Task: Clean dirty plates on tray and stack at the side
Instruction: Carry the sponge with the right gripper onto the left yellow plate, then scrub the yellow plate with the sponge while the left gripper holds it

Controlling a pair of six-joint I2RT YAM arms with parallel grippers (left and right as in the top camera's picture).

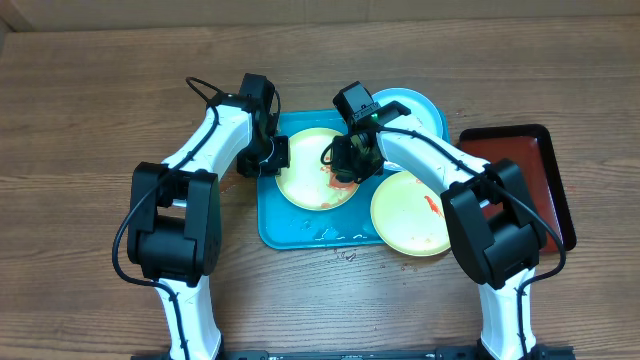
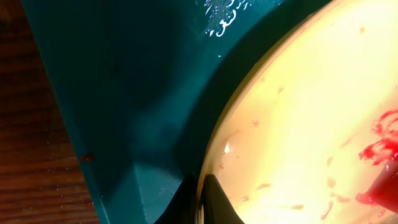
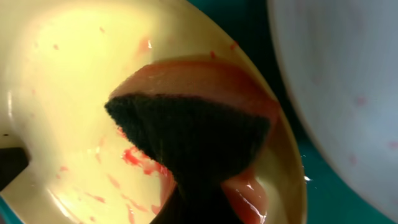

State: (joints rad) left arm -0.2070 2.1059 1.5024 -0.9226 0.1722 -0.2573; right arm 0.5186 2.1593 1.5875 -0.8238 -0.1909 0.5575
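Note:
A pale yellow plate (image 1: 308, 178) smeared with red sauce lies on the teal tray (image 1: 290, 228). My left gripper (image 1: 278, 155) is shut on this plate's left rim, and in the left wrist view the rim (image 2: 214, 149) runs between the two dark fingers of the left gripper (image 2: 202, 202). My right gripper (image 1: 347, 165) is shut on a red-stained sponge with a dark scouring face (image 3: 193, 134), which presses on the same plate (image 3: 68, 74) near its right rim. A second yellow plate (image 1: 410, 215) overlaps the tray's right edge. The cyan plate (image 1: 418, 108) sits at the tray's far right corner.
A dark red-brown tray (image 1: 530, 175) with a black rim stands on the wooden table (image 1: 90, 110) to the right. Water drops glisten on the teal tray's front part (image 1: 335, 236). The cyan plate (image 3: 348, 93) lies close beside the sponge.

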